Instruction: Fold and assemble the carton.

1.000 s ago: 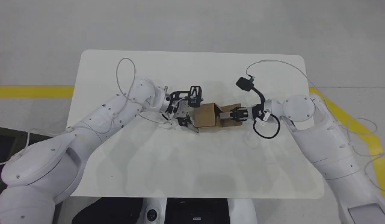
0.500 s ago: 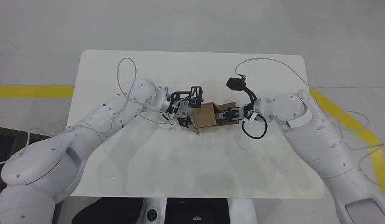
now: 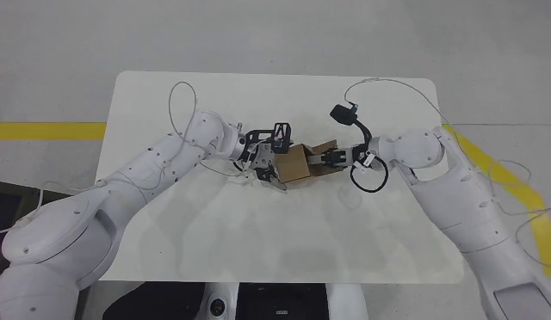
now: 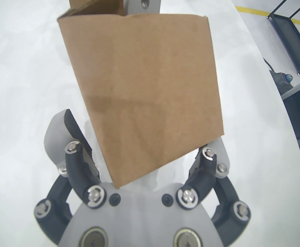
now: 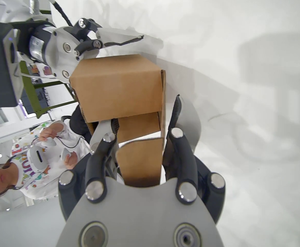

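Note:
The brown carton (image 3: 299, 163) lies mid-table between my two grippers. My left gripper (image 3: 269, 166) stands open at its closed end. In the left wrist view its fingers (image 4: 70, 127) spread wide on either side of the carton's (image 4: 144, 91) near corner. My right gripper (image 3: 332, 159) is at the opposite, open end. In the right wrist view the right gripper (image 5: 145, 115) straddles a loose flap (image 5: 139, 155) and the edge of a side wall, with a thin gap at one pad. The carton body (image 5: 116, 86) lies beyond, and a finger (image 5: 119, 39) of the left gripper reaches over it.
The white table (image 3: 172, 234) is bare around the carton. Thin cables loop above the left arm (image 3: 176, 105) and the right arm (image 3: 387, 88). A black rack (image 4: 294, 39) stands past the table's rounded edge.
My right gripper has shifted a little toward the carton and farther up the table. The carton's open end and flaps have tilted with it. The left gripper has stayed put.

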You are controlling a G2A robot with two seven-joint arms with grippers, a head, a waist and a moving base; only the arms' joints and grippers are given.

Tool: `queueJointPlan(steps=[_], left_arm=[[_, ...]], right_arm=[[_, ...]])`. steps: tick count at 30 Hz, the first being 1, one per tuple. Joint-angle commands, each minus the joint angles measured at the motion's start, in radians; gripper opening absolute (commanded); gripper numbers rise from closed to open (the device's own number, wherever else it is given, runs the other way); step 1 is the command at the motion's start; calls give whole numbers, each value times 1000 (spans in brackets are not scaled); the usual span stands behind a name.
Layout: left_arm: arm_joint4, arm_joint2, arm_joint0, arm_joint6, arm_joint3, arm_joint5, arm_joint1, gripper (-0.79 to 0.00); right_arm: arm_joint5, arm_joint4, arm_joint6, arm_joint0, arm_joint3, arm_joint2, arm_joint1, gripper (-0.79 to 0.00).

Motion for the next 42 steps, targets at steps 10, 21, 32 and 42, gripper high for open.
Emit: queueJointPlan(steps=[10, 21, 32, 42], left_arm=[[-7, 10, 0, 3, 10, 0, -1, 0], [-16, 20, 0, -7, 22, 0, -2, 0], [-25, 20, 0, -27, 19, 0, -2, 0], [-30, 20, -3, -40, 15, 0, -1, 0]], right_arm=[[-86, 152, 26, -59, 56, 124, 24, -413], [-110, 264, 52, -106, 62, 204, 40, -434], [-125, 378, 80, -149, 76, 229, 45, -529], [-139, 383, 82, -137, 81, 206, 42, -600]])
